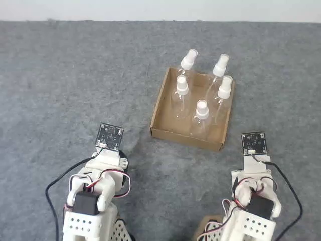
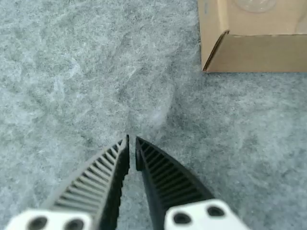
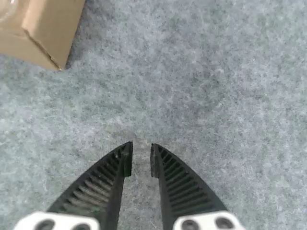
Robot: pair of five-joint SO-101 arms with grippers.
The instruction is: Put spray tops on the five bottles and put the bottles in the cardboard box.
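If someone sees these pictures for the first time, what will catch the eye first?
The cardboard box in the middle of the grey mat, with five clear bottles standing in it, each with a white spray top. The left gripper and right gripper hang empty over the mat, apart from the box.

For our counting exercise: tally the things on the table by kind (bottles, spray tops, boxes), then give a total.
Bottles: 5
Spray tops: 5
Cardboard box: 1
Total: 11
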